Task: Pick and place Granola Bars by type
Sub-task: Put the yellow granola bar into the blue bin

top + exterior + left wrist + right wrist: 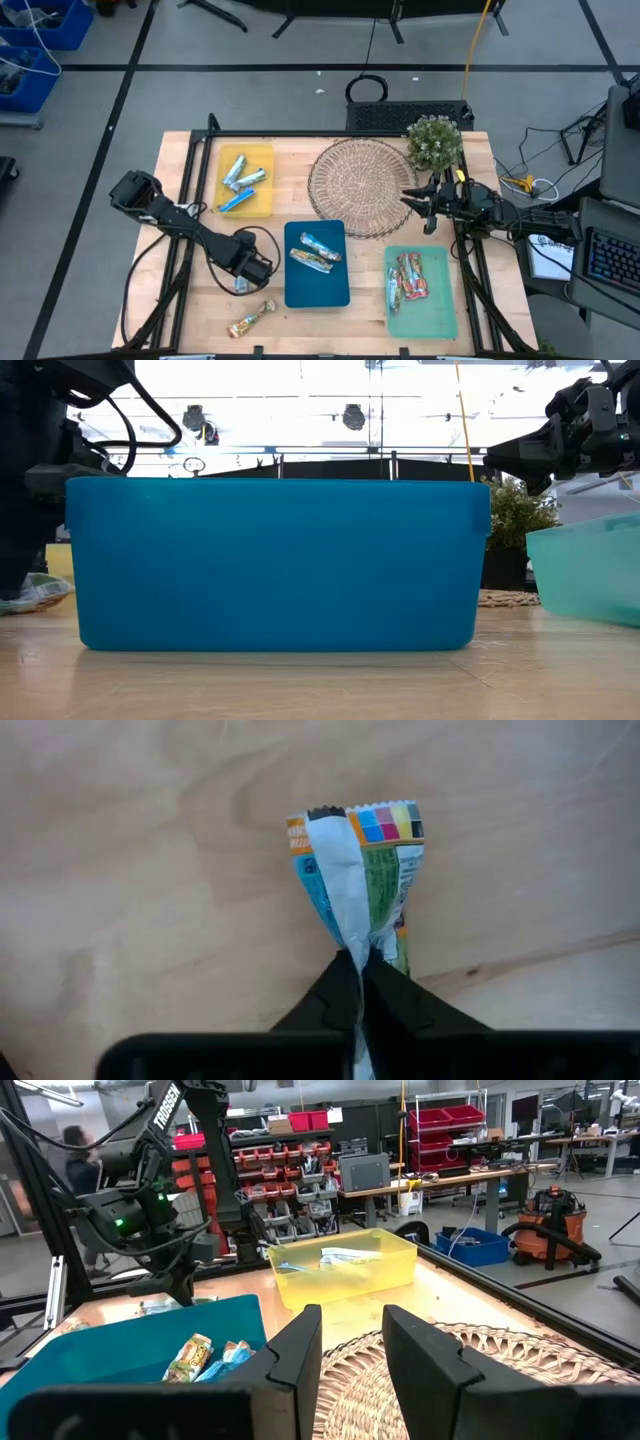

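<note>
My left gripper (244, 278) points down at the table left of the blue tray (340, 296) and is shut on a blue-green-and-silver granola bar (355, 880). A tan-gold bar (250, 320) lies flat on the wood near the front edge. Blue-silver bars (240, 178) lie in the yellow tray (266, 205). Two bars (315, 255) are in the blue tray, and red bars (408, 278) and a blue-silver one lie in the green tray (425, 320). My right gripper (420, 203) waits open and level at the table's right side, over the wicker mat's edge. My left gripper pinches the bar's wrapper at its silver middle seam (352, 935) between its two shut fingertips (335, 982). It comes from above, pointing down. The wrapper bunches narrow at the fingers and widens toward the crimped end (355, 820), low over the wood. Whether the bar is lifted clear, I cannot tell.
A round wicker mat (355, 180) lies at the back centre, with a small potted plant (435, 142) beside it. The blue tray's wall (270, 560) stands close to the right of my left gripper. Bare wood lies along the table's front left.
</note>
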